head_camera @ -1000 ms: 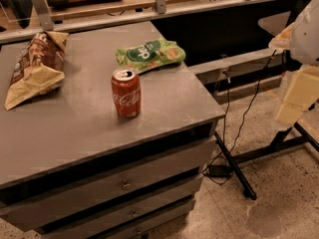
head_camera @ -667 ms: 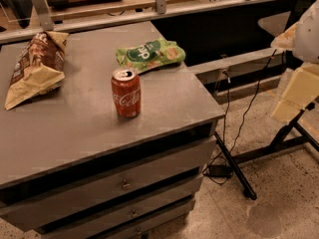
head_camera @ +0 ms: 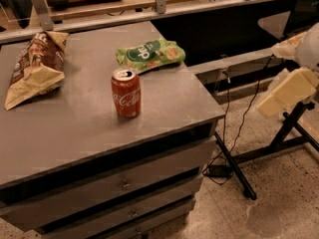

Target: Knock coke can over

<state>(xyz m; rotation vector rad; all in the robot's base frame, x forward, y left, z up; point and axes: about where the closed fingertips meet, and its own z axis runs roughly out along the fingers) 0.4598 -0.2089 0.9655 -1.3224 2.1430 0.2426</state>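
Note:
The coke can [head_camera: 125, 93] is red with white script and a silver top. It stands upright near the middle of the grey cabinet top [head_camera: 75, 128]. My gripper [head_camera: 269, 78] is at the right edge of the view, off the cabinet's right side and well apart from the can. Its two cream fingers [head_camera: 286, 91] are spread apart and hold nothing. The arm behind it is cut off by the frame edge.
A green snack bag [head_camera: 149, 55] lies just behind the can. A brown and tan chip bag [head_camera: 35, 67] lies at the cabinet's far left. Drawers run down the cabinet front. A black stand [head_camera: 279, 143] and cables are on the speckled floor to the right. A railing runs along the back.
My gripper has shifted a little to the left, toward the cabinet. The can and both bags have not moved.

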